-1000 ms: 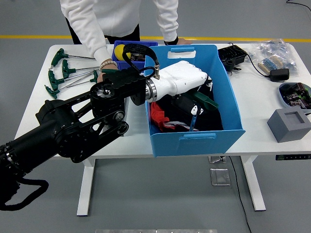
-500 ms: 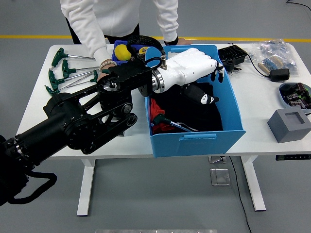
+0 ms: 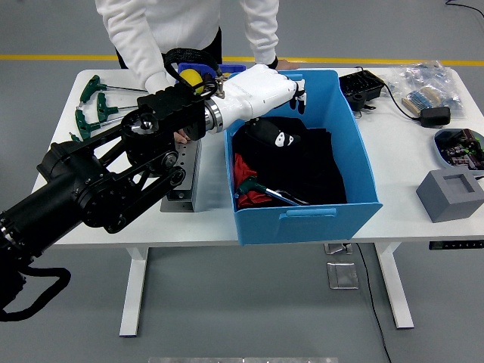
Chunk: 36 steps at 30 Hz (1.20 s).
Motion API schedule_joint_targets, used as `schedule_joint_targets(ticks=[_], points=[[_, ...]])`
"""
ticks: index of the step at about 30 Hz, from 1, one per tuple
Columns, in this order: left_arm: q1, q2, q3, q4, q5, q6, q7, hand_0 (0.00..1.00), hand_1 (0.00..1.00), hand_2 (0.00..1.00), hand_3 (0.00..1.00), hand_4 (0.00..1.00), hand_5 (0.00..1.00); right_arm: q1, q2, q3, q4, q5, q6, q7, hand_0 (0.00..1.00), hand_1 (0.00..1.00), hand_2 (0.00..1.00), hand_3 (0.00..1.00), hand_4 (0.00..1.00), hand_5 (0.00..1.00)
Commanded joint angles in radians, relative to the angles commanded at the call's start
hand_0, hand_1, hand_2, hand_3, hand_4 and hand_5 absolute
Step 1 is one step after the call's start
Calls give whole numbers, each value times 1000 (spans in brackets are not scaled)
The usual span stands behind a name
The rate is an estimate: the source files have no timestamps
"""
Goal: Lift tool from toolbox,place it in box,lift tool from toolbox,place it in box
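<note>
While above box [image 3: 361, 162], hand [image 3: 261, 89] empty.

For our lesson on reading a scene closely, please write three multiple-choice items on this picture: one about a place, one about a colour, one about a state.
1. Where do the green-handled T-wrenches lie?
A. on the table's far left
B. in the blue box
C. on the floor

2. What colour is the cube-shaped block at the table's right?
A. yellow
B. grey
C. red

3. What is the left hand doing?
A. gripping a wrench
B. pressed flat on the table
C. raised over the blue box, holding nothing

Answers: 1 A, they lie on the white top; 2 B, plainly grey; 3 C, its white fingers are empty above the rim.
</note>
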<state>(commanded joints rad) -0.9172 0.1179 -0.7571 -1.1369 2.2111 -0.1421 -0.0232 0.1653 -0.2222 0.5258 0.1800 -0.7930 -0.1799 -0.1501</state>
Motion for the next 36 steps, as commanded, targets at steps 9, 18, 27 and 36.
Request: schedule_joint_targets(ticks=[9, 18, 27, 36], points=[[25, 52, 13, 71, 46, -26, 53, 481, 537, 547, 592, 797, 496, -8, 2, 6, 0, -3, 1, -1, 625, 619, 682, 532, 785, 571], [27, 63, 20, 143, 58, 0, 60, 719, 714, 763, 610, 807, 508, -12, 4, 5, 0, -5, 0, -3, 626, 619, 681, 533, 785, 571], [31, 61, 17, 167, 58, 44, 65, 731, 749, 789, 617, 812, 502, -15, 6, 5, 0, -9, 0, -5, 624, 619, 681, 533, 784, 570], [10, 54, 28, 261, 58, 22, 77, 883, 896, 896, 634, 828, 532, -10, 5, -11, 0, 2, 1, -4, 626, 619, 681, 532, 783, 570]])
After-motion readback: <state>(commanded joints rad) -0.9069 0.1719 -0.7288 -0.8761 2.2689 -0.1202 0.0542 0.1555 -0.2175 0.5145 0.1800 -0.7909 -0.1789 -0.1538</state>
